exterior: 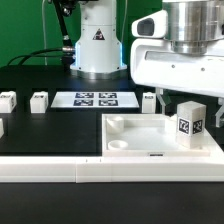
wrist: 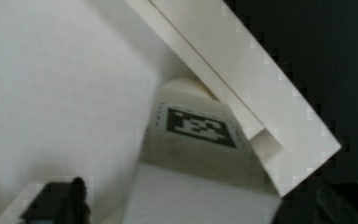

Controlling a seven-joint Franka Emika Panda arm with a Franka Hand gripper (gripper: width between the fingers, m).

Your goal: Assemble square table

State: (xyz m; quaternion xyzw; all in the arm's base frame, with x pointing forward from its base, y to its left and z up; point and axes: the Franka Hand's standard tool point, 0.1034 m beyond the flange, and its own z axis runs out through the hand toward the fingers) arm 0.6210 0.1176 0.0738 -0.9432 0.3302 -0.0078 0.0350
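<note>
Two spare legs (exterior: pixel 39 100) sit on the bench (exterior: pixel 50 135) at nine o'clock. The square top (exterior: pixel 140 142) lies at five o'clock with a tagged leg (exterior: pixel 190 122) standing on it. A bump could tip it. Only the wrist view shows a dark finger (wrist: pixel 51 200); the jaws stand wide open.

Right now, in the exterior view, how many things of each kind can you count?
Square tabletop: 1
Legs: 4 (two at the exterior view's left, one beyond the tabletop, one upright over it)
Marker board: 1
Border rail: 1
Total: 7; a white piece cut off at the left edge is uncounted.
</note>
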